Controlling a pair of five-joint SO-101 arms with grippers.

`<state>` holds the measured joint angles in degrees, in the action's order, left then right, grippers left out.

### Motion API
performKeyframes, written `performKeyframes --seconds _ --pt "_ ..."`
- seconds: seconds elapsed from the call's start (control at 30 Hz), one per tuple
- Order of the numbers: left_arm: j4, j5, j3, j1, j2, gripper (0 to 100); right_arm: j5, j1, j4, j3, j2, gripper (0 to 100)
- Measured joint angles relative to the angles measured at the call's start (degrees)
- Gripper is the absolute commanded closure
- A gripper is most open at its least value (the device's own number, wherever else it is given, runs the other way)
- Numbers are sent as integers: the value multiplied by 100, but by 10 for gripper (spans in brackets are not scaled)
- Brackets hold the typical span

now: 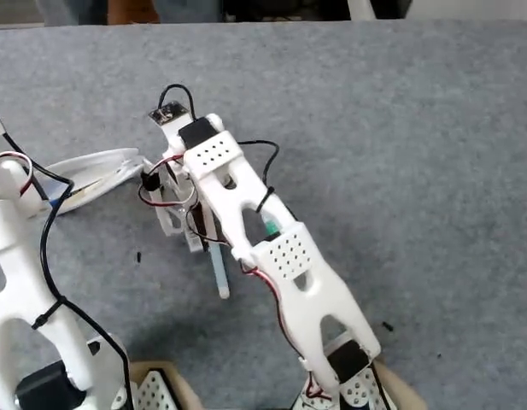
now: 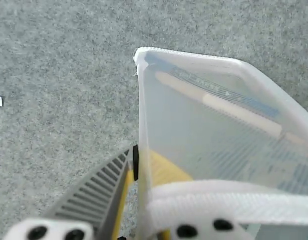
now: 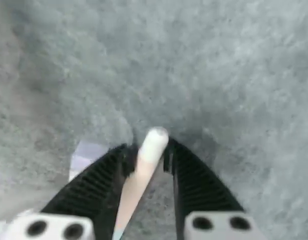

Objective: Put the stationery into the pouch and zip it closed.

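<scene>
Two sets of jaws clenched: the right on a pen [image 3: 153,142], likely light and stiff, near its end; the left on the limp pouch [image 2: 208,150] edge.

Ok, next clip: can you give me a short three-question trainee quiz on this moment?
1. True or false: the right gripper is shut on a slim pale pen.
2. What does the left gripper grip? A) a translucent plastic pouch B) a red stapler C) nothing
3. Is that pen inside the pouch yet?

Key: 1 true. 2 A. 3 No; it is between the right gripper's fingers, apart from the pouch.
</scene>
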<state>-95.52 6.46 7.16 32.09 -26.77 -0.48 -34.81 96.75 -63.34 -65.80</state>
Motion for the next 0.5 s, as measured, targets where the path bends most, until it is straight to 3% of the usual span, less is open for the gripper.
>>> performKeyframes --seconds 0.23,0.5 --pt "0 0 0 0 0 971 0 0 9 -26 -26 884" --pt "0 0 0 0 0 971 -9 44 0 -26 -26 980"
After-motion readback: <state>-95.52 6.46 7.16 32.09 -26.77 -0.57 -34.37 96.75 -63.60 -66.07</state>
